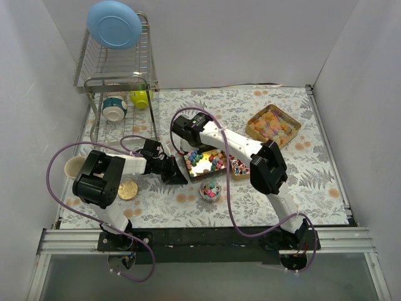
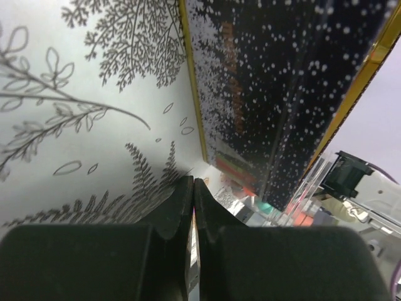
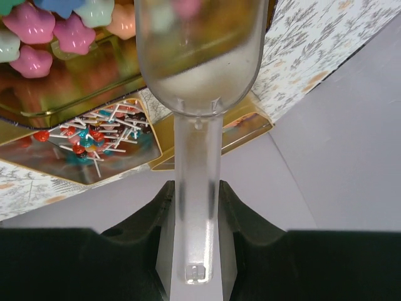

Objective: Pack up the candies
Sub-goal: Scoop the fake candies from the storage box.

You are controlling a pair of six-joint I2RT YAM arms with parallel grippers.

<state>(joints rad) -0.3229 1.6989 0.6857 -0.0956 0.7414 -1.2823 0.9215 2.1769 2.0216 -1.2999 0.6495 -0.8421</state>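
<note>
Candies beside scoop in right gripper

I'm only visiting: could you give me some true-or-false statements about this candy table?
The right gripper holds a clear scoop. True.
The left gripper is wide open. False: its jaws are shut.
A blue plate stands in the dish rack. True.
The orange gummies lie far left. False: they lie far right.
The gold lid covers a tin. False: it lies flat, covering nothing.
</note>
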